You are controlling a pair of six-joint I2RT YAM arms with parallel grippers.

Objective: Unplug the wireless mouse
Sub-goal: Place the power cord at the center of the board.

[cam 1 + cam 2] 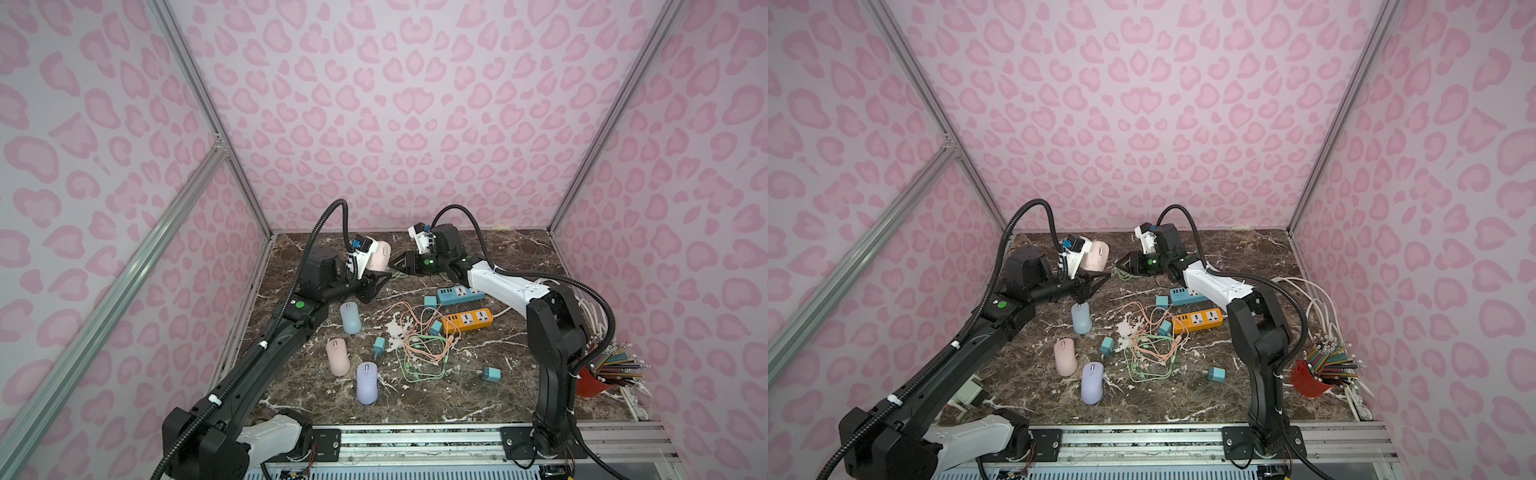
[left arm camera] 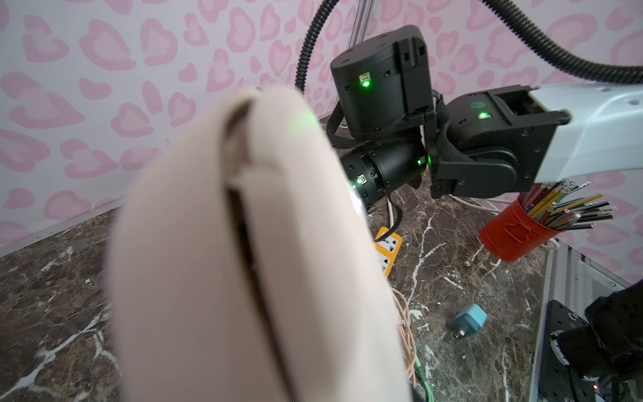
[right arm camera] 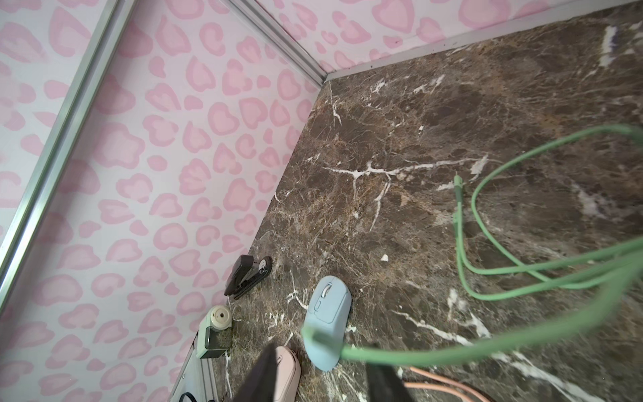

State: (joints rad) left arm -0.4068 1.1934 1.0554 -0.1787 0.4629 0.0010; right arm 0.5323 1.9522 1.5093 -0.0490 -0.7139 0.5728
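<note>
The left jaws grip the pink mouse (image 1: 380, 254), up in the air, back and left of the blue power strip (image 1: 459, 294). The right jaws are open, with the green cable (image 3: 458, 222) loose beside them. The cable could snag on them, or the mouse could slip and fall.

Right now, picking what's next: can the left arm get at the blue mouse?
Probably not yet: the left gripper is shut on a pink mouse; the blue mouse lies uncovered nearby.
</note>
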